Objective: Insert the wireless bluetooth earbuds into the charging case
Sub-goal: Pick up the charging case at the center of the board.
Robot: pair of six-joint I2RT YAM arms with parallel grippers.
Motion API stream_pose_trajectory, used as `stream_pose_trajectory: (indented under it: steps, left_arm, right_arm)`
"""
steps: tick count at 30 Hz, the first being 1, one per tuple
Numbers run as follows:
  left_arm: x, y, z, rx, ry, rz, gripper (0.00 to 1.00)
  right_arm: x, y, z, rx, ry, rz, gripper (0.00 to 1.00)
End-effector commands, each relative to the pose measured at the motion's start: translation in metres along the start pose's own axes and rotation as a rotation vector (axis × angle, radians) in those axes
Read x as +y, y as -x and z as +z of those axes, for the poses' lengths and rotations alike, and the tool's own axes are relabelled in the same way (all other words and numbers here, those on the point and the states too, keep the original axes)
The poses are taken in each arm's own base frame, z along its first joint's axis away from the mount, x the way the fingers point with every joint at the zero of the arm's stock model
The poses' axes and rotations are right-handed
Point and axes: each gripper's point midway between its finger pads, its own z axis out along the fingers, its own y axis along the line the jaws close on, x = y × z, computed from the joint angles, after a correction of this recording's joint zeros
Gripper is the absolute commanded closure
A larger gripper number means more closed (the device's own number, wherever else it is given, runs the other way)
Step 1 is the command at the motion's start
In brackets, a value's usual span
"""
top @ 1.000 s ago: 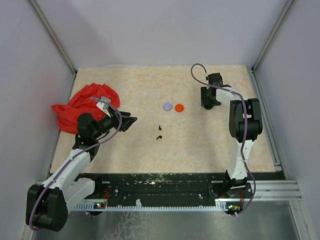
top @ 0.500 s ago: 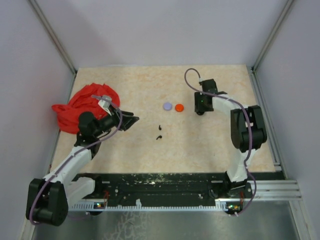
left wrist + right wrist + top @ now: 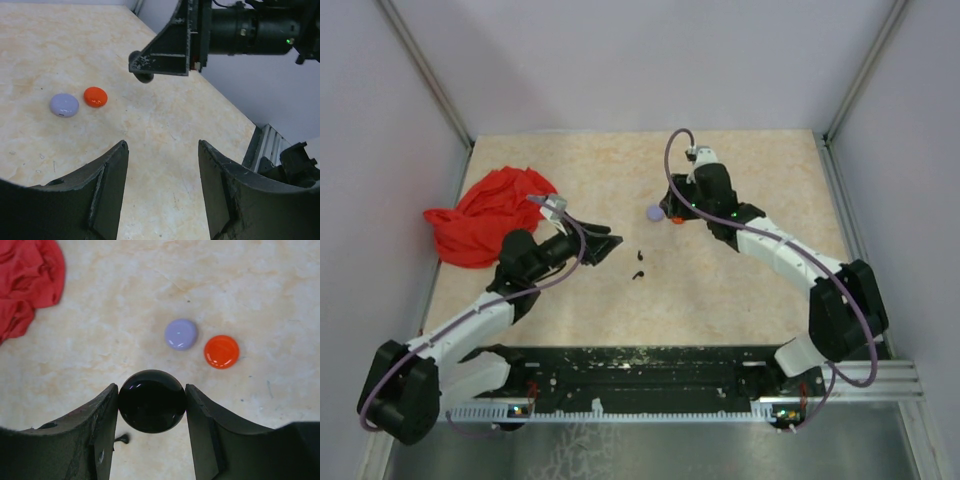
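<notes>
- The right arm [image 3: 780,255] has swung in from the right; the right gripper [image 3: 151,388] now hangs beside the lavender disc [image 3: 654,212], pinching a round black disc [image 3: 151,407].
- The left gripper [image 3: 162,147] stands spread and empty, left of the lavender disc.
- The earbuds [image 3: 638,273] lie loose nearside of the lavender disc; none inserted yet.

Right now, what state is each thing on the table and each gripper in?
Left gripper: open, empty.
Right gripper: shut on black disc.
Lavender disc: lying on table.
Orange disc: lying on table.
Earbuds: loose on table, untouched.
Red cloth: crumpled.
</notes>
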Motion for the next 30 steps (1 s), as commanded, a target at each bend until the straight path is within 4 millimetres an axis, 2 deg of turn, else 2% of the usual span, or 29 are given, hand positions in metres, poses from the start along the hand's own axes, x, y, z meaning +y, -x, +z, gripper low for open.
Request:
stream_pose_trajectory:
  steps: [1, 8, 17, 21, 25, 30]
  left_arm:
    - [-0.004, 0.027, 0.012, -0.135, 0.048, 0.024, 0.37]
    - [-0.016, 0.032, 0.024, -0.246, 0.065, 0.011, 0.40]
    - [-0.035, 0.023, 0.042, -0.290, 0.060, 0.039, 0.45]
    - [-0.038, 0.028, 0.046, -0.347, 0.069, 0.050, 0.47]
    - [-0.032, 0.031, 0.050, -0.376, 0.128, 0.068, 0.51]
    - [-0.028, 0.042, 0.046, -0.441, 0.174, 0.081, 0.57]
  right_arm:
    - [0.051, 0.033, -0.029, -0.161, 0.141, 0.081, 0.59]
    - [0.103, 0.045, -0.067, -0.272, 0.330, 0.186, 0.59]
    - [0.137, 0.049, -0.092, -0.308, 0.474, 0.267, 0.59]
    - [0.145, 0.044, -0.094, -0.307, 0.485, 0.275, 0.59]
    - [0.149, 0.042, -0.097, -0.316, 0.498, 0.287, 0.59]
    - [0.150, 0.039, -0.097, -0.309, 0.498, 0.281, 0.59]
